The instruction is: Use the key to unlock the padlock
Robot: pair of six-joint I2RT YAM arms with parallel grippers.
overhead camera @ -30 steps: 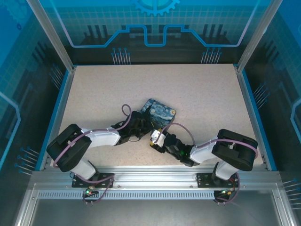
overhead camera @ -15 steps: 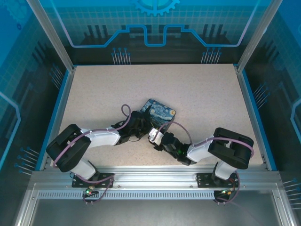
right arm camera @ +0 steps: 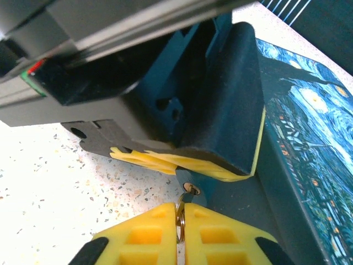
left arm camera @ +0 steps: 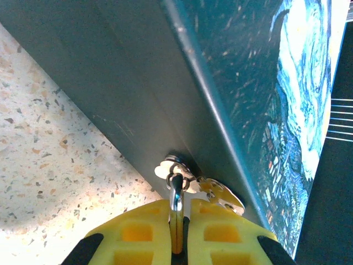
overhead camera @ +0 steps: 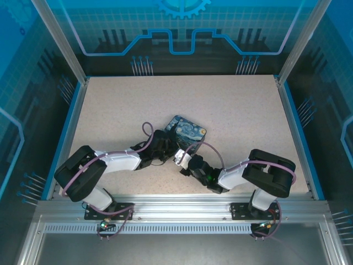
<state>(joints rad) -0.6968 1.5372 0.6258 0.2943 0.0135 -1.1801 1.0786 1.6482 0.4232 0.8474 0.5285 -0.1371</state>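
Left jaws pinch the padlock (left arm camera: 176, 194) beside the tin (left arm camera: 231, 83); right jaws, clamping the key (right arm camera: 180, 213), have edged closer.

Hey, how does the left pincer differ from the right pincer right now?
The left pincer clamps a thin silvery piece against the tin; the right pincer clamps a small ring. The left reaches the tin from the left, the right from the near right. Both are shut, with yellow fingers.

text: none legible | labels: none | numbers: none
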